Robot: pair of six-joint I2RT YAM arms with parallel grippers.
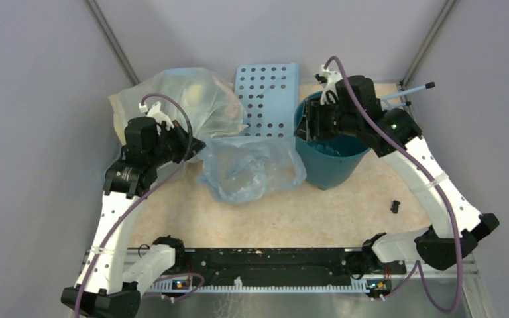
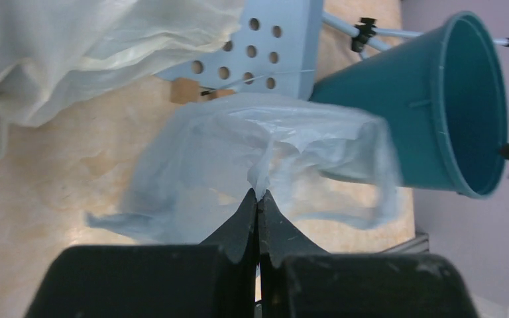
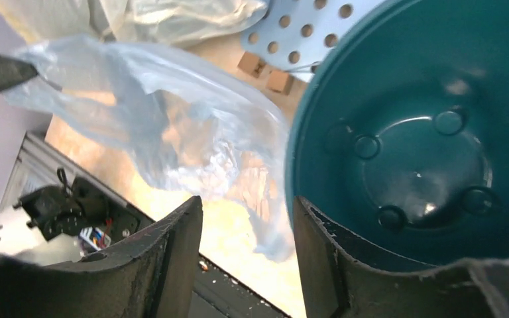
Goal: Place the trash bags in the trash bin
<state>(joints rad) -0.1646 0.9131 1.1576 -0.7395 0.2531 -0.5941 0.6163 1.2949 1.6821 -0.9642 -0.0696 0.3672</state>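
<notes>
Cataloguing the trash bag: hanging spread out in the air above the table, touching or all but touching the left flank of the trash bin, being just in front of the perforated panel and beside the yellowish bag, not yet entering the bin at any point. Being pinched at one raised fold by the left gripper, fingers pressed together on the film. Hovering the right gripper at the bin's near rim, jaws spread and gripping nothing, showing a loose edge of film in the gap beyond them. Handling, as judged: weighing next to nothing, behaving soft and limp, crinkling, slipping readily, billowing rather than dropping, probably tearing under a sharp tug. Taking hold: gathering a bunched fold or the hem rather than a single flat layer. Probably also pinching a second point on the bin-side edge, for carrying the mouth over the rim. Risking: snagging the film on the rim, or draping it outside the bin.
</notes>
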